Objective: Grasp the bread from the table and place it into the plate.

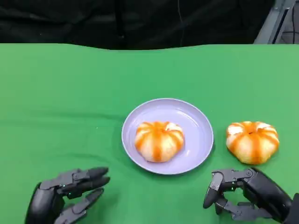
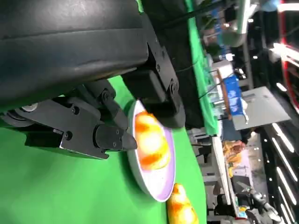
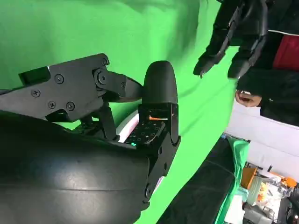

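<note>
- Both hands sit at the near edge of the table (image 1: 56, 84): the left hand (image 1: 65, 193) at one corner, the right hand (image 1: 245, 193) at the other. Each holds nothing, its fingers loosely curved and apart. They are hard, glossy black, jointed plastic and metal.
- Green cloth covers the table, matte and smooth apart from a faint crease line across the middle.
- Next in size, the plate (image 1: 198, 135) lies at the centre, between the hands and a little beyond them. It is round, shallow and pale lilac, with a smooth raised rim, and looks like plastic or glazed ware.
- One bun (image 1: 159, 141) already rests in the plate, just left of its middle.
- A second bun, the bread (image 1: 252, 142), lies on the cloth just right of the plate and apart from it, directly beyond the right hand. Both are domed, pumpkin-like rounds, cream with orange stripes; they look soft and lightly glossy.
- Risks, as I judge them: the bread is rounded and probably yielding, so a hard squeeze could dent it, and a shallow hold could let it roll out.
- With one bun in the plate, setting the second down on it or on the rim could make it tumble off; a low carry might knock the rim and slide the plate.
</note>
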